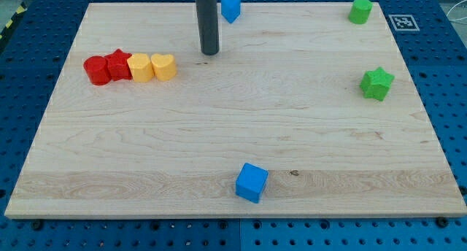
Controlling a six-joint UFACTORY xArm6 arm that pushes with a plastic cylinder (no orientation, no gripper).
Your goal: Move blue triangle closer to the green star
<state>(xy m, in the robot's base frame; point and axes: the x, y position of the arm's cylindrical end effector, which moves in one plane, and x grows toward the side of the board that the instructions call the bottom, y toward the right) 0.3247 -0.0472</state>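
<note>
The blue triangle (230, 9) sits at the view's top edge of the wooden board, a little left of centre. The green star (377, 83) lies near the view's right edge, about mid-height. My tip (210, 52) is on the board below and slightly left of the blue triangle, apart from it, with the rod rising to the view's top.
A green cylinder-like block (360, 11) stands at the top right. A blue cube (252, 182) lies near the bottom centre. At the left a row touches: red cylinder (95, 69), red star (117, 64), yellow block (140, 67), yellow heart (164, 66).
</note>
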